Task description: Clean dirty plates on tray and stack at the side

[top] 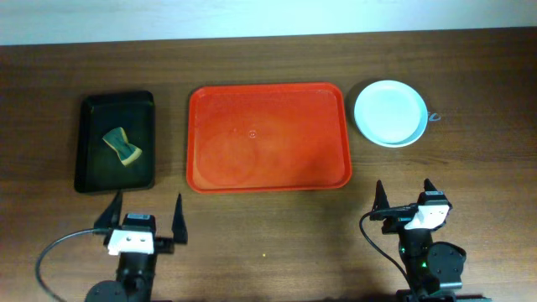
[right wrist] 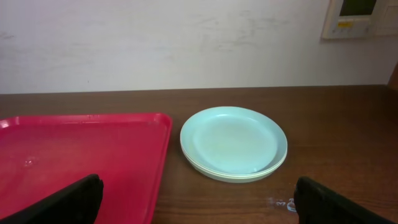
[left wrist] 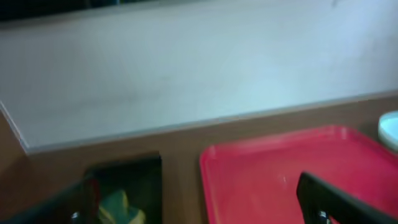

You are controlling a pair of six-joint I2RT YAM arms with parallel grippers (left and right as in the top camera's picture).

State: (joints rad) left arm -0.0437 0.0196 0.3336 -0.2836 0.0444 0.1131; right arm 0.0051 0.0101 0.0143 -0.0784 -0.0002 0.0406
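Observation:
The red-orange tray (top: 267, 137) lies bare in the middle of the table; it also shows in the left wrist view (left wrist: 280, 174) and the right wrist view (right wrist: 81, 155). The plates (top: 389, 112) sit in one stack on the table right of the tray, a pale mint-blue one on top with a cream rim showing beneath (right wrist: 233, 142). My left gripper (top: 144, 220) is open and empty near the front edge, below the tray's left corner. My right gripper (top: 404, 198) is open and empty in front of the stack.
A smaller black tray (top: 116, 141) stands left of the red tray and holds a green-and-yellow sponge (top: 122, 145), also in the left wrist view (left wrist: 121, 208). A small bluish object (top: 433, 117) lies beside the stack. A pale wall runs behind the table.

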